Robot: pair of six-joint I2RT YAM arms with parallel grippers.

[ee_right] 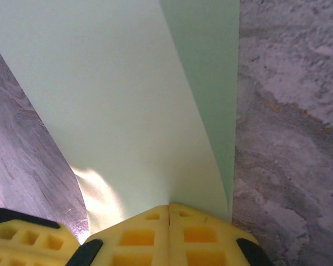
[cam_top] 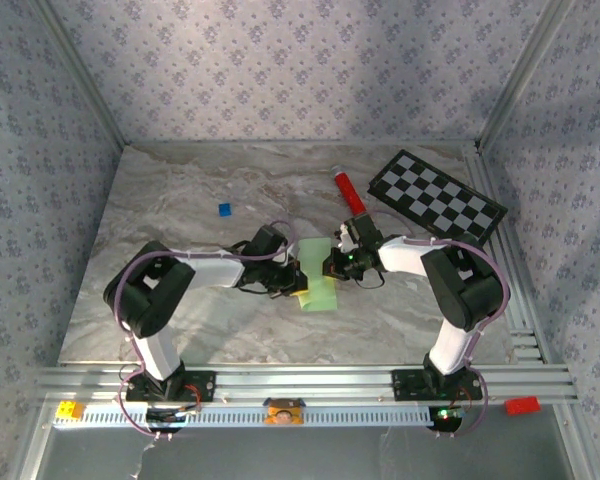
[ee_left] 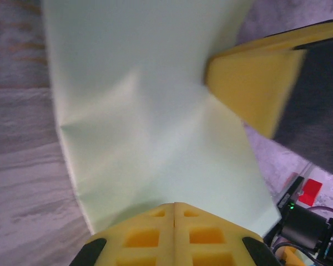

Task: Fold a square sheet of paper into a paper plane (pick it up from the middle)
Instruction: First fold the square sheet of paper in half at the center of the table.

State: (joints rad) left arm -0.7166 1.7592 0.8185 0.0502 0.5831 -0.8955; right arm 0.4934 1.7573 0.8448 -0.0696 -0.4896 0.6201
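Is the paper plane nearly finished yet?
Not nearly. Done: the square sheet of paper is picked up. In hand: the right tool is shut on it, while the left tool, also shut, presses along the folded side. Left: it shows only soft bends, no pointed nose or centre crease, so nearly all the folding remains.

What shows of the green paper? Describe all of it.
The square sheet of paper is thin, plain pale green and unmarked. It is bowed rather than flat, with soft dents near its middle and one side curling. It spans the gap between the left gripper and the right gripper. The right gripper is shut on an edge, while the left gripper, also shut, presses and slides along the folded side.
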